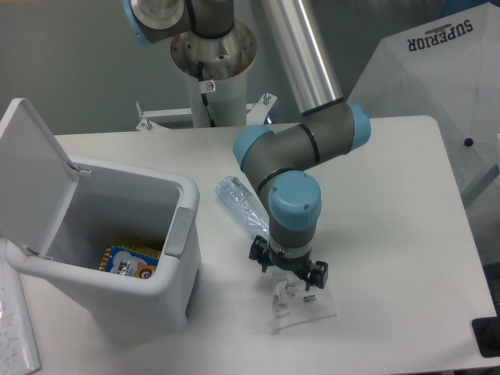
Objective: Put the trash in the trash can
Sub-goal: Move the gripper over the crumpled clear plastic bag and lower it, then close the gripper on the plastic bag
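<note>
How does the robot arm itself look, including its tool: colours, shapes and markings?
The arm has thick grey rounded joints with light blue caps and a shiny silver tube link. Its tool is small and black, with two short fingers. The white base column carries a small red-and-white sticker. No loose cables are visible.

one bottle (238, 201), one wrapper (301, 307), one bin (117, 258), one printed packet (125, 261), one arm (293, 156).

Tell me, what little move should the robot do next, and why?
Probably lower straight down and close on the wrapper. The gripper hangs right above it with its fingers spread, and the wrapper lies flat on the table, not yet held. The bottle lies just beside, so a straight drop looks safest. The trash can stands open, lid up.
</note>
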`<action>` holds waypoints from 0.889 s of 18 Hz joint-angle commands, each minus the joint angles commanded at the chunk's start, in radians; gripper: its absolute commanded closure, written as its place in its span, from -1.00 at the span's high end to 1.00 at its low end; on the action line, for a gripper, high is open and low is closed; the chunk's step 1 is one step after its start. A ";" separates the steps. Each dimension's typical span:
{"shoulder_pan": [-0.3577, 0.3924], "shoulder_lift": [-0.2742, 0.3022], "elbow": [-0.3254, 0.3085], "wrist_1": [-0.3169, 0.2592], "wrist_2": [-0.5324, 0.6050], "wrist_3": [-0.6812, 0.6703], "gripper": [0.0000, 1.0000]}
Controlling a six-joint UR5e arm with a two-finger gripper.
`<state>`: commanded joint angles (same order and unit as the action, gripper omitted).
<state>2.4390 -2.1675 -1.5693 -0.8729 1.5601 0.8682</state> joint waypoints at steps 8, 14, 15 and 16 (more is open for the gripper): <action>-0.014 -0.025 0.002 0.005 0.017 -0.002 -0.84; -0.015 -0.008 0.014 0.005 0.057 0.002 -1.00; -0.015 -0.008 0.015 0.005 0.057 0.000 -1.00; -0.015 -0.006 0.015 0.005 0.057 0.000 -1.00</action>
<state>2.4237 -2.1737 -1.5539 -0.8682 1.6168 0.8682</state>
